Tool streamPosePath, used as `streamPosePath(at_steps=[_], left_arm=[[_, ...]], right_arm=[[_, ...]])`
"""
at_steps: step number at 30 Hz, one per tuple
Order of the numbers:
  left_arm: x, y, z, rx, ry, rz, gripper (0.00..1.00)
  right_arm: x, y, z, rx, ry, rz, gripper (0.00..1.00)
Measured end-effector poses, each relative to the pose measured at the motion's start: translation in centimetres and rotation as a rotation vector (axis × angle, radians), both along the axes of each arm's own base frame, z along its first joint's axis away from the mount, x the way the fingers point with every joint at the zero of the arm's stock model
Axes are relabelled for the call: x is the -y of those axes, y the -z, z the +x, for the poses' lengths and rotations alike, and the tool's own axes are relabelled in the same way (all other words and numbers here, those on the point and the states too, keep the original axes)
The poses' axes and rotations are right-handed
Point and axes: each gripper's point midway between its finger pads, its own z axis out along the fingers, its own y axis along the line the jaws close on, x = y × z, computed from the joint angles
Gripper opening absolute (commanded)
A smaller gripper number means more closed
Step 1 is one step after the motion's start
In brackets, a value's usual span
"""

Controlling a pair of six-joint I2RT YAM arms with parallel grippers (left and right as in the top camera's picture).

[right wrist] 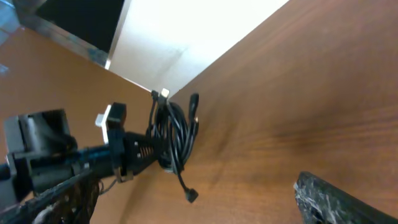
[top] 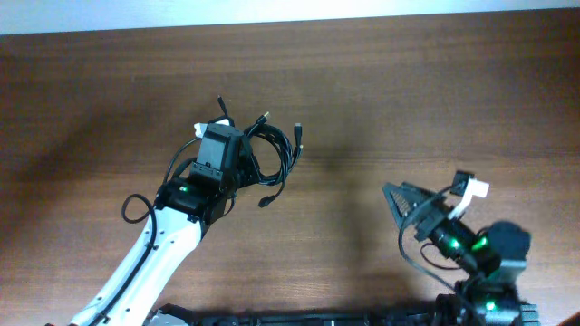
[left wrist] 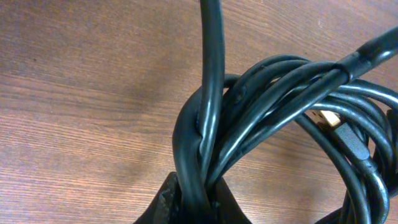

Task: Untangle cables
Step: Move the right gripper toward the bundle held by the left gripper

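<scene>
Several thin black cables (top: pixel 272 154) hang as one knotted coil from the left hand (left wrist: pixel 193 208), whose jaws are closed on a thick twist of strands at the coil's edge. The bundle sits left of centre over the desk (top: pixel 435 91) and appears to be raised off it, with one plug (right wrist: pixel 191 196) dangling below.

The main risk, as I judge it, is tightening. One strand wraps across the others right above the grip, so a pull on the wrong cord would cinch that wrap instead of freeing it. A tug on the loose plug could also drag the whole coil out of the left hand, since only a small part is pinched.

The right hand (top: pixel 391 195) is well apart from the coil and holds nothing. Its wrist view shows two fingers wide apart, so I can tell that it is open. How many cords there are cannot be counted. A gold-tipped connector (left wrist: pixel 323 118) is half buried in the loops, and the left fingertips are hidden under the strands.
</scene>
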Motion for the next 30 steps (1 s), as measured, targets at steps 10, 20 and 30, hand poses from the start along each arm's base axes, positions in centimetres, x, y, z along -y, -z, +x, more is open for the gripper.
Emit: streamPosePath(at_steps=[10,20,30], left_arm=[[0.0,-0.1,0.0,0.001,-0.006,-0.006,0.02],[0.0,-0.1,0.1,-0.021,-0.107,-0.084,0.0],[1.2,0.1,-0.7,-0.089,-0.148,-0.202,0.0]], right_arm=[[-1.4,-1.7,3.9,-0.156,-0.193,-0.021,0.99],[-10.3,4.4,1.4,-0.355,-0.523,-0.058,1.0],[-14.6,6.3,1.0,-0.281,-0.55,-0.217,0.91]])
